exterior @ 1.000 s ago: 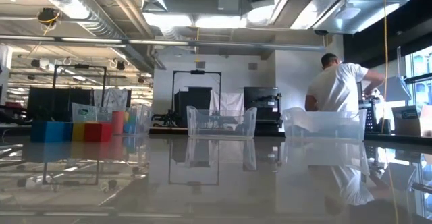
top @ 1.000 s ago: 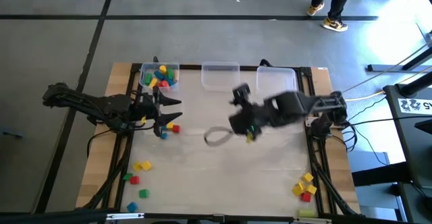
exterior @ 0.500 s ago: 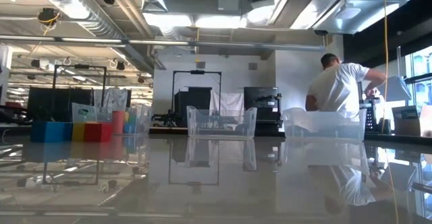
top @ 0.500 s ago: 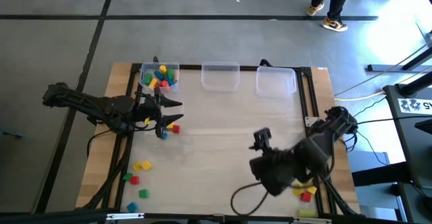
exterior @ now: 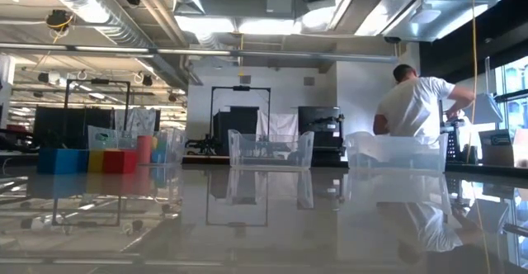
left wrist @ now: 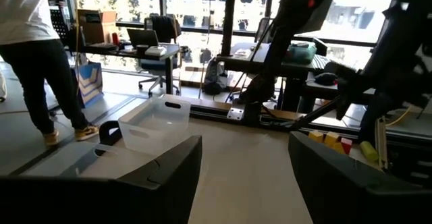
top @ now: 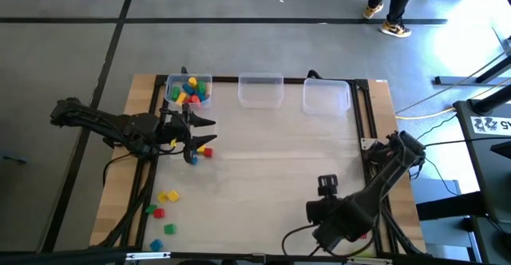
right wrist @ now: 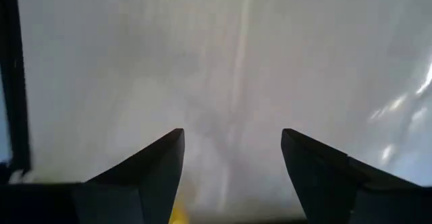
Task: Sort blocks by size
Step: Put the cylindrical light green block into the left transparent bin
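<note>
While my left pincer (top: 206,131) hangs open and idle over the table's left side, just by a red and blue block, my right arm has swung hard: a second ago it was out over the middle of the table, and now my right pincer (top: 329,235) is down near the table's front right corner, to the left of the cluster of yellow and red blocks (top: 366,233) my arm mostly hides from above. That tells me I'm going back for the next block to sort. My right pincer is open and empty, fingers (right wrist: 145,177) spread over bare table, with a sliver of yellow block (right wrist: 177,215) just showing between them at the wrist. The right arm is folded back low along the right edge, elbow out. Sorted blocks sit in the left bin (top: 188,90) at the back edge; the middle bin (top: 260,89) and right bin (top: 326,96) look empty. More loose blocks (top: 163,211) wait near the front left corner.
</note>
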